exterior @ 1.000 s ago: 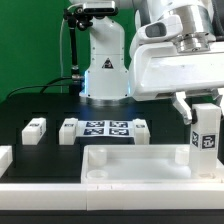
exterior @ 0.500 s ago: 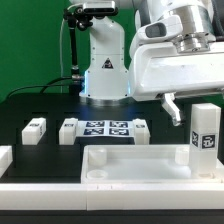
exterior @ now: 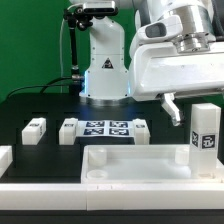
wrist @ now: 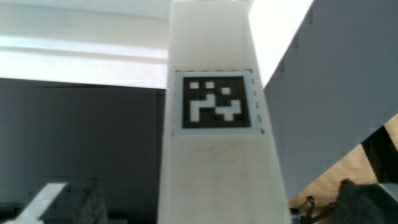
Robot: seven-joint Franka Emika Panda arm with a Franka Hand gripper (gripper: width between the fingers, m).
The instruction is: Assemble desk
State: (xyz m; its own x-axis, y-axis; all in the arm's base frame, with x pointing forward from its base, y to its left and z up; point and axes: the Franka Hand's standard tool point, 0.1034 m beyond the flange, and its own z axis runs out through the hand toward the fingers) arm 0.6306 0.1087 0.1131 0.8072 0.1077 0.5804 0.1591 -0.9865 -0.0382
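Green backdrop behind a black table (exterior: 45, 105). At the front lies the desk's white rimmed tabletop panel (exterior: 130, 168), shallow like a tray. One upright leg (exterior: 205, 135) stands at the panel's corner on the exterior view's right, in or on the round socket there; whether it is fully seated cannot be told. Three more round sockets show inside the rim. The wrist view is filled by this leg, its black-and-white tag (wrist: 217, 100) facing the camera.

The pincer (exterior: 198, 108) hangs around the leg's top with its jaws spread wide, grasping nothing. One finger (exterior: 173, 106) stands clear on the exterior view's left of the leg; the other is out of sight.

The step in hand looks like fixing this leg into its socket. To do it well, the fingers should close squarely on the leg's flat faces, keep it vertical, and press or turn it without tilting. If the arm leaves instead, a straight lift would avoid knocking the leg.

Farther back, three loose legs (exterior: 35, 127) lie around the marker board (exterior: 103, 129), with the arm's white base (exterior: 105, 65) behind.
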